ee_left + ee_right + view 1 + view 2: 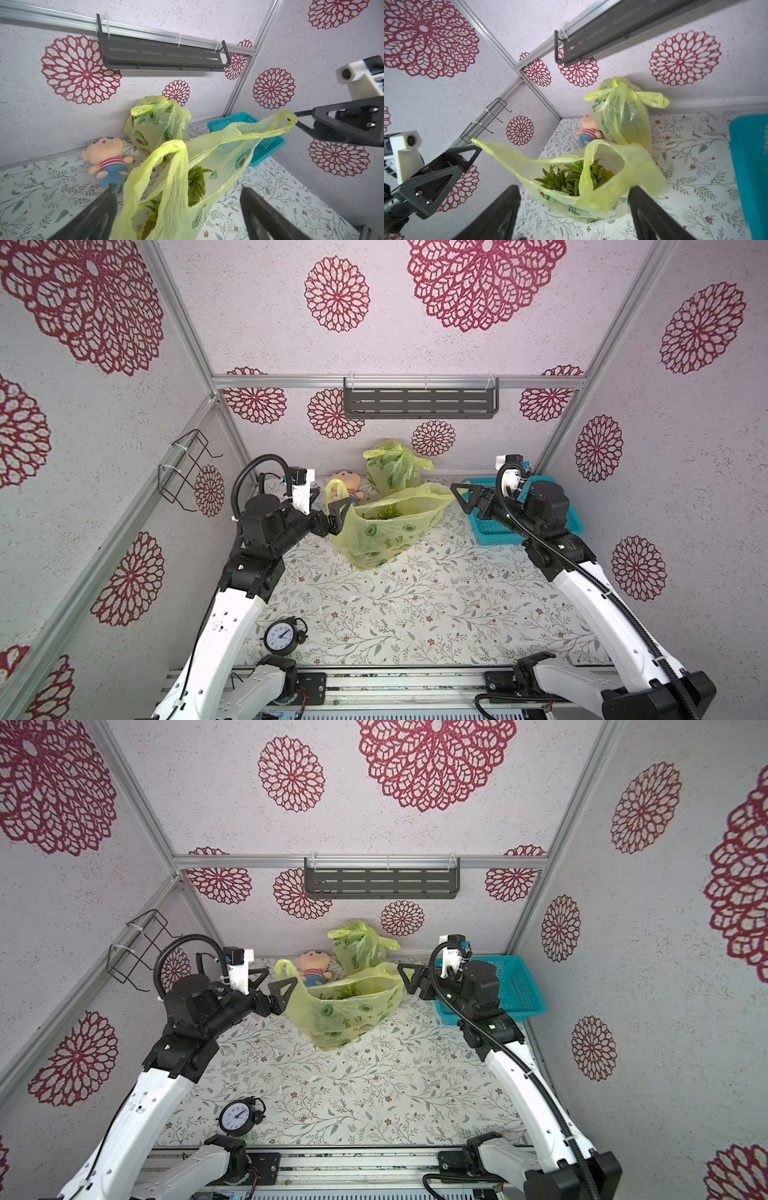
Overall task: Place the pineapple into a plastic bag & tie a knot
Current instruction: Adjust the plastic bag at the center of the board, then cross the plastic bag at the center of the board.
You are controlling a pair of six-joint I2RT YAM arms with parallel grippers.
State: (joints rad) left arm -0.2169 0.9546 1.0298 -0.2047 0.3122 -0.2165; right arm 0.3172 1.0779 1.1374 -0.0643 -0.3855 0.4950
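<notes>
A yellow-green plastic bag with avocado prints stands on the table between my arms, its mouth open. The pineapple sits inside it, and its green crown shows through the mouth. My left gripper is open at the bag's left side. One bag handle rises loose between its fingers. My right gripper is open at the bag's right side. The other handle lies between its fingers, unpinched. In the left wrist view this handle's end drapes over a right fingertip.
A second, knotted yellow-green bag leans on the back wall beside a plush doll. A blue basket sits under the right arm. An alarm clock stands near the front left. A grey shelf and a wire rack hang on the walls.
</notes>
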